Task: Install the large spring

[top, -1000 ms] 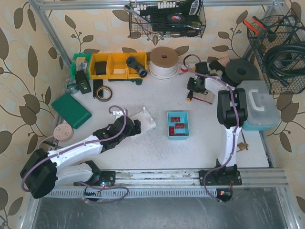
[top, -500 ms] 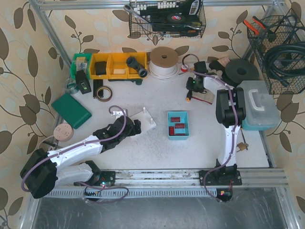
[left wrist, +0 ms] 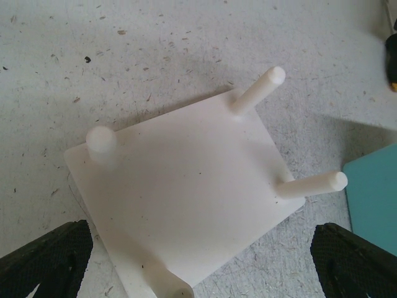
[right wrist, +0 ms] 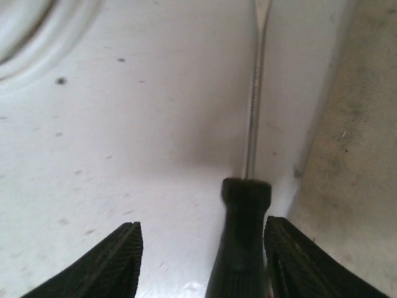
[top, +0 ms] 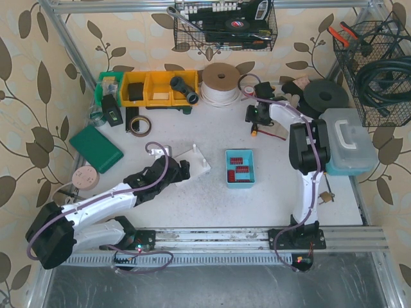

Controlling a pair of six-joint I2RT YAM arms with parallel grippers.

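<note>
A white plate [left wrist: 186,192] with several upright pegs lies on the table in front of my left gripper [left wrist: 200,264]. That gripper is open, its fingers standing either side of the plate's near corner. In the top view the plate [top: 192,160] is at mid-table. I cannot pick out the large spring for sure. My right gripper [right wrist: 203,239] is open at the back of the table, with a screwdriver's black handle [right wrist: 240,248] loose between the jaws, close to the right finger.
A teal tray [top: 239,166] of red parts sits right of the plate. Yellow bins [top: 154,88], a cable spool [top: 220,82], tape rolls and a black disc [top: 325,96] line the back. A clear lidded box [top: 350,141] stands at the right and a green case [top: 96,148] at the left.
My right gripper has gone from shut to open around the screwdriver handle and has shifted a little back and left. The left arm has not moved.
</note>
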